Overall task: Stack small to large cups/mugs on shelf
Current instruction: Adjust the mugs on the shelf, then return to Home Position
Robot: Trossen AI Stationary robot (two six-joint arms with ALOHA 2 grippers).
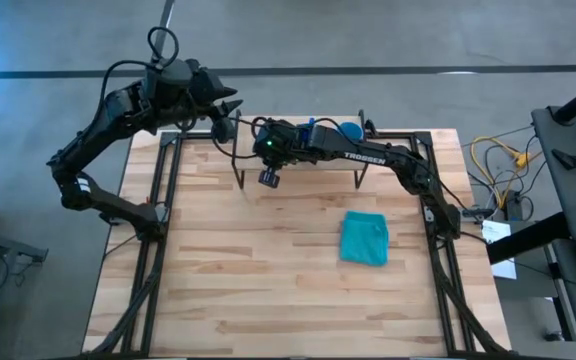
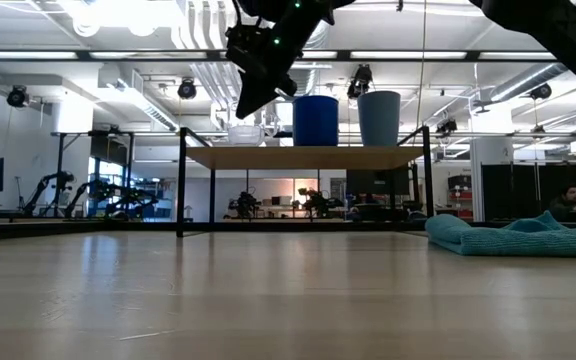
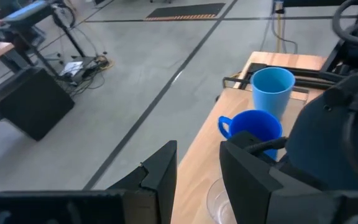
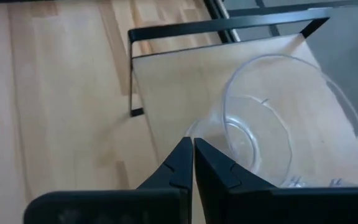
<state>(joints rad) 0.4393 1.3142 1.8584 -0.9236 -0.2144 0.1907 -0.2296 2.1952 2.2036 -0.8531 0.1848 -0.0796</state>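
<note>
All three vessels stand side by side on the shelf (image 2: 303,157) at the far edge of the counter (image 1: 268,270): the clear cup (image 2: 246,133) at one end, the deep blue mug (image 2: 315,120) in the middle, the light blue cup (image 2: 379,118) at the other. Ordered by size, they look placed, so the task seems nearly or fully done. The right pincer (image 4: 193,163) hangs clenched and empty just above the clear cup. The left pincer (image 3: 197,171) hovers beside the shelf, released, holding nothing. A teal cloth (image 1: 364,238) lies apart.
</note>
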